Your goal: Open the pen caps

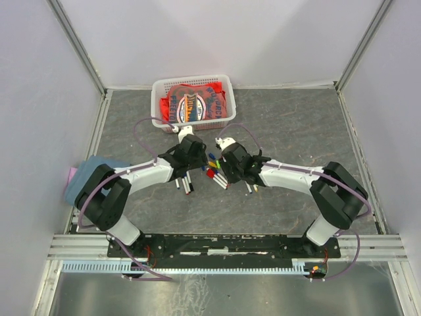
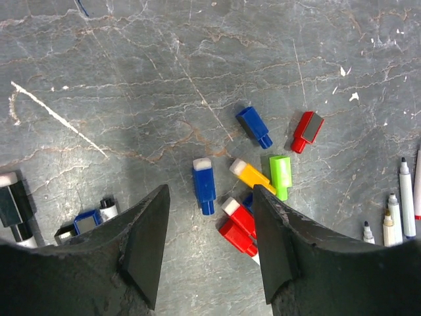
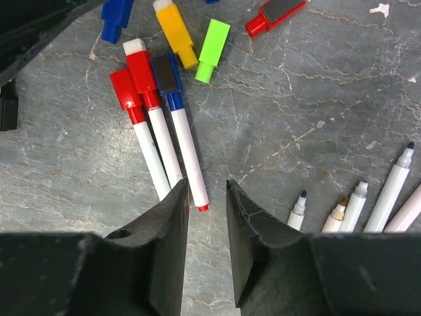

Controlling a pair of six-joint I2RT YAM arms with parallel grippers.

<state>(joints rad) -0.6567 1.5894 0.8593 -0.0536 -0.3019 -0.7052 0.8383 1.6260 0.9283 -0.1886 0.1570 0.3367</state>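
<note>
Loose pen caps lie in a cluster on the grey table: a blue cap [image 2: 253, 125], a red cap [image 2: 307, 130], another blue cap [image 2: 204, 185], a yellow cap [image 2: 251, 176] and a green cap [image 2: 280, 175]. Three capped pens [image 3: 158, 131] lie side by side, two with red caps [image 3: 140, 69] and one with a blue cap [image 3: 168, 76]. My left gripper [image 2: 210, 191] hangs open above the table just short of the cluster, with nothing between its fingers. My right gripper [image 3: 207, 182] is open by a narrow gap and empty, its left finger beside the pens' tail ends.
Several uncapped pens [image 3: 355, 207] lie to the right of my right gripper. Black-capped pens [image 2: 16, 210] lie left of my left gripper. A white basket [image 1: 158, 105] holding red packets stands at the back. A blue cloth [image 1: 85, 172] lies at the left edge.
</note>
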